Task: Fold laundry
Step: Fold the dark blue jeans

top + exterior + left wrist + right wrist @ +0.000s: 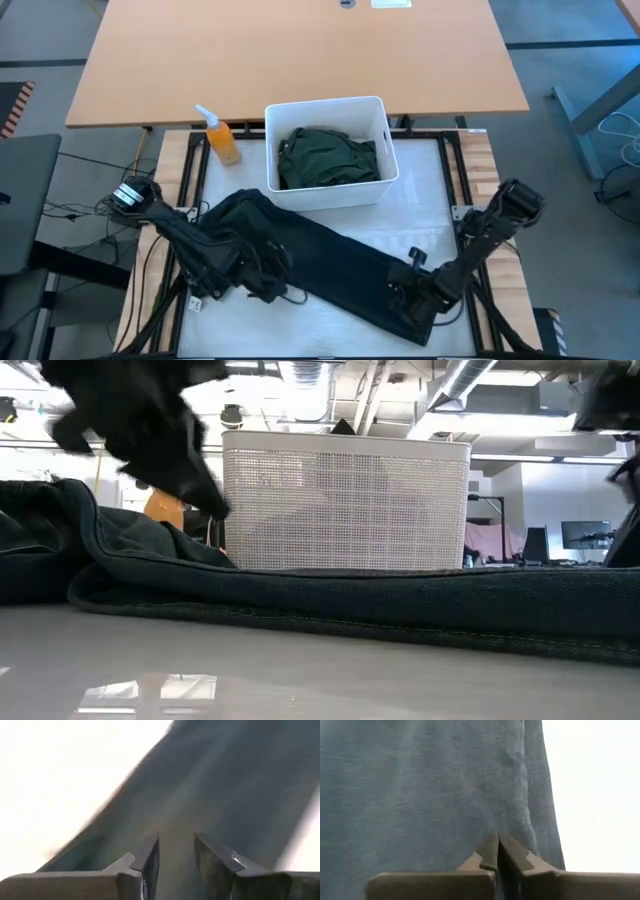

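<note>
Black cloth fills the lower middle of the high view: the long black trousers (320, 255) lie stretched across the white table (420, 200), running from a bunched heap at the lower left down to the lower right. Behind them, at the centre of the frame, stands the white bin (325, 195), and inside it sits a crumpled dark green garment (328, 158). Just left of the bin, an orange spray bottle (220, 138) stands on the white table.

Down at the lower right, the right gripper (412, 297) is on the end of the trousers. Its wrist view shows the fingers (512, 856) pressed together, tips meeting right at the cloth with fabric filling the frame beyond them; whether any fold is pinched between them cannot be told.

Over at the lower left, the left gripper (255, 275) is low over the bunched end of the trousers. In its wrist view the fingers (150, 862) stand a narrow way apart, dark cloth showing through the gap and beyond, and the picture is blurred, so whether they grip the cloth cannot be told.

From table height, the trousers (350, 600) lie as a long dark band across the front of the perforated bin (345, 510), and a dark arm (140, 420) hangs in from the upper left.
</note>
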Available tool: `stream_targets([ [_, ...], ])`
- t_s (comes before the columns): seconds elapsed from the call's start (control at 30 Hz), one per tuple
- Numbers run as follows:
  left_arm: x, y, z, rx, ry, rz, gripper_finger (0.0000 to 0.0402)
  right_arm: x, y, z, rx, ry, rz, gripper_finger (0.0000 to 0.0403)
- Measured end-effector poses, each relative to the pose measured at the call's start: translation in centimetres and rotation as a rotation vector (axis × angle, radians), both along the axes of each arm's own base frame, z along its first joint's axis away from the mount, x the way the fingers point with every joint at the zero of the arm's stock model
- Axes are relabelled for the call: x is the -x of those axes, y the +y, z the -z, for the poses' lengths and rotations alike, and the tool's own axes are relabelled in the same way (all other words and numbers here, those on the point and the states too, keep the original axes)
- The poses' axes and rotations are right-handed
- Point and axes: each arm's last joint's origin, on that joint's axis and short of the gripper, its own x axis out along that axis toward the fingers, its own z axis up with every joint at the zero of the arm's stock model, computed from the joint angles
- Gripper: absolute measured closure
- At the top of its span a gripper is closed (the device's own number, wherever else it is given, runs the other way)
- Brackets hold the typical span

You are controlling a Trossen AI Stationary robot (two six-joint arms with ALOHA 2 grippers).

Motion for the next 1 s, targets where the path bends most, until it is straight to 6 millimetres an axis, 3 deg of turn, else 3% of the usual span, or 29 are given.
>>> stream_targets([
  [0.17, -1.1, -0.9, 2.7, 0.239, -0.074, 0.247, 0.029, -0.9, -0.7, 1.5, 0.001, 0.087, 0.042, 0.0389],
  [0.3, -0.1, -0.3, 6.7, 0.358, 0.039, 0.168, 0.029, -0.9, -0.9, 1.8, -0.013, 0.109, 0.095, 0.0375],
  [0.43, 0.6, -0.5, 8.6, 0.423, 0.062, 0.108, 0.029, -0.6, -1.1, 1.7, -0.019, 0.118, 0.14, 0.0373],
  [0.77, 1.6, -2.1, 7.9, 0.412, 0.074, 0.194, 0.029, 0.2, -1.8, 1.2, -0.024, 0.155, 0.303, 0.0382],
  [1.0, 2.2, -2.1, 7.0, 0.406, 0.083, 0.217, 0.029, -0.2, -2.3, -1.5, 0.074, 0.186, 0.391, 0.0381],
])
